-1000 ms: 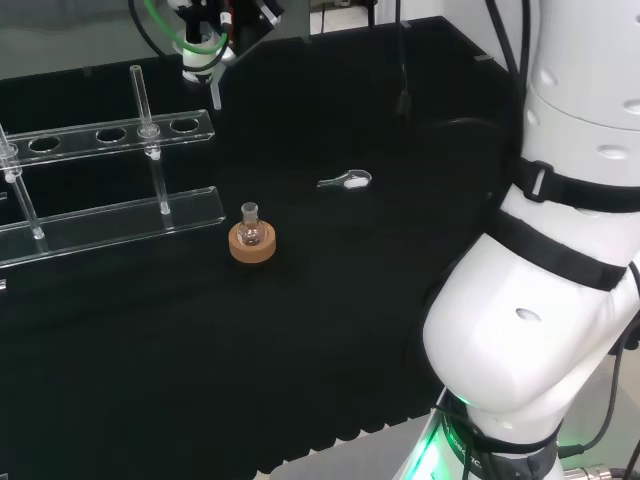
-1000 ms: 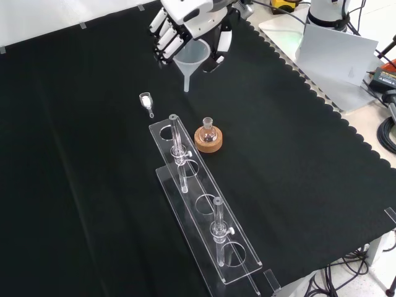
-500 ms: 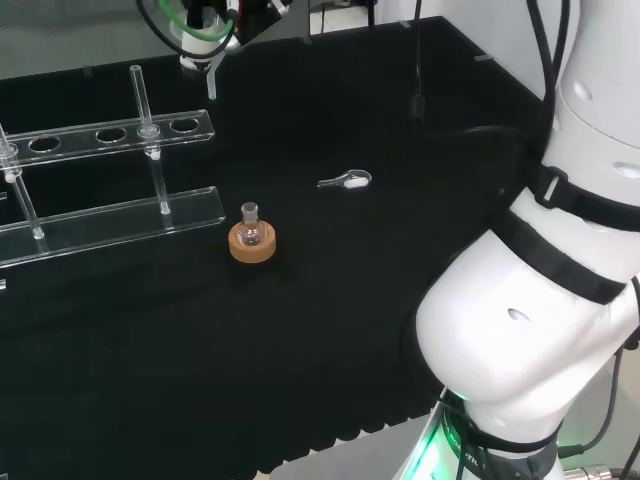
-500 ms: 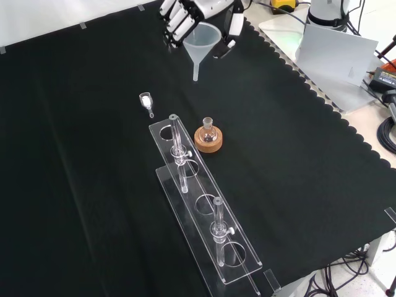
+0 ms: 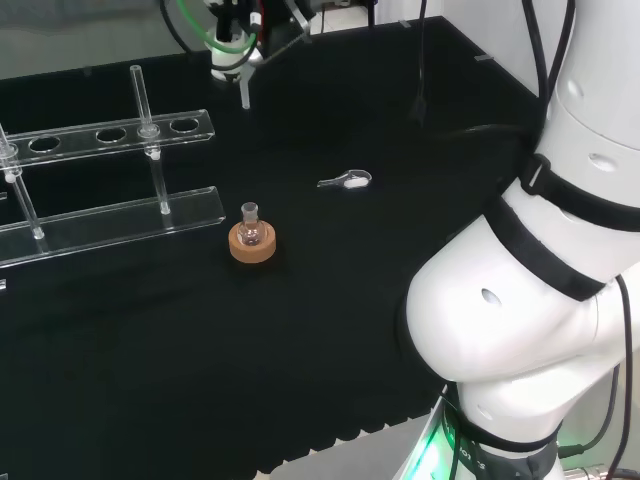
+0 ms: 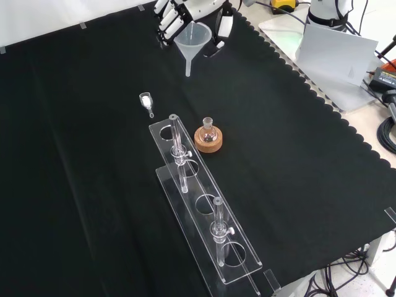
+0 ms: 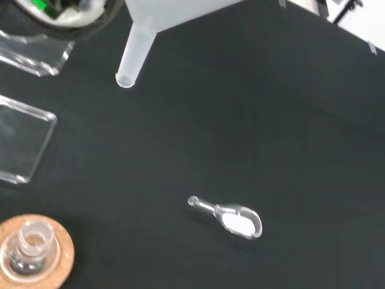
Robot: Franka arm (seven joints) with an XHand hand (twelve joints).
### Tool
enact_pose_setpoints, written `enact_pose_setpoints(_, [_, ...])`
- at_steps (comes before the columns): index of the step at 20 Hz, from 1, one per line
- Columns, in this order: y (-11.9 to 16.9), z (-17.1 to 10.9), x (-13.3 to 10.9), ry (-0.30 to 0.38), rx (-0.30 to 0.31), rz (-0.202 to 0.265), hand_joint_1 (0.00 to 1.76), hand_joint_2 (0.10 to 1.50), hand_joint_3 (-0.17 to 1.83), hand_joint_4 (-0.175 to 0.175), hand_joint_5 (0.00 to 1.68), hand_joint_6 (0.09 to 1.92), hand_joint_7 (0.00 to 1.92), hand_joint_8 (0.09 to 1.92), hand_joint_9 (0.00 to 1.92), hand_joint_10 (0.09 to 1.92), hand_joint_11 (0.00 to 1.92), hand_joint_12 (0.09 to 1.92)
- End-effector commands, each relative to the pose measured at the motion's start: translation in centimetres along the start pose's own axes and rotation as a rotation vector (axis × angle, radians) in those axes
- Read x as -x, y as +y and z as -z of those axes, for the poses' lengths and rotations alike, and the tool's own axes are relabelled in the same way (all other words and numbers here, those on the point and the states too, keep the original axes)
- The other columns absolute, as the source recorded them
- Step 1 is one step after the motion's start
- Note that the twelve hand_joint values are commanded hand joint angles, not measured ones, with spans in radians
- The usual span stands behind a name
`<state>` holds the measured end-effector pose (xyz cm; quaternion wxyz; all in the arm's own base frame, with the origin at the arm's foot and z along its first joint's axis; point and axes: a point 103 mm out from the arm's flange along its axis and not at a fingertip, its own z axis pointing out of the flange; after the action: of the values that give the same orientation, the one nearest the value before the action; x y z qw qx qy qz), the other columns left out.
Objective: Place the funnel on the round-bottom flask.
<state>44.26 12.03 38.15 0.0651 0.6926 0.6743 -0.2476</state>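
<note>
The hand (image 6: pixel 168 15) hangs over the far side of the cloth at the top of the front view, its fingers and thumb curled round the rim of a translucent white funnel (image 6: pixel 192 42). The funnel's stem points down, well above the cloth. A small round-bottom flask (image 6: pixel 208 131) stands upright on a cork ring (image 6: pixel 208 143) in the middle of the bench, apart from the funnel. In the head view the funnel (image 5: pixel 243 90) is far behind the flask (image 5: pixel 250 230). The wrist view has the funnel's stem (image 7: pixel 135 55) and the flask (image 7: pixel 27 250) far apart.
A clear plastic rack (image 6: pixel 204 210) with two glass tubes lies beside the flask, to its left in the head view. A small scoop with white powder (image 6: pixel 146 101) rests on the cloth between funnel and rack in the front view. The arm's white links (image 5: pixel 540 300) stand at the head view's right.
The hand with the funnel has moved to the right in the head view and slightly higher in the front view. Flask, scoop and rack have stayed put.
</note>
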Motion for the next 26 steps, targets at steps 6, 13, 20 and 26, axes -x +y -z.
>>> enact_pose_setpoints(6, [-1.7,-4.6,-6.4,-0.058,-0.056,0.07,0.97,0.73,0.7,-0.02,0.78,0.76,0.71,0.72,1.13,0.5,0.67,1.19])
enact_pose_setpoints(13, [-1.7,-6.3,-7.4,-0.07,-0.087,0.083,0.97,0.73,0.7,-0.02,0.79,0.76,0.71,0.72,1.12,0.5,0.67,1.19])
enact_pose_setpoints(20, [-1.5,-6.1,-7.5,-0.079,-0.091,0.079,0.97,0.73,0.71,-0.02,0.79,0.76,0.71,0.72,1.12,0.5,0.67,1.19])
enact_pose_setpoints(26, [-1.5,-6.1,-7.5,-0.081,-0.094,0.081,0.97,0.73,0.71,-0.02,0.79,0.77,0.71,0.72,1.12,0.5,0.67,1.19])
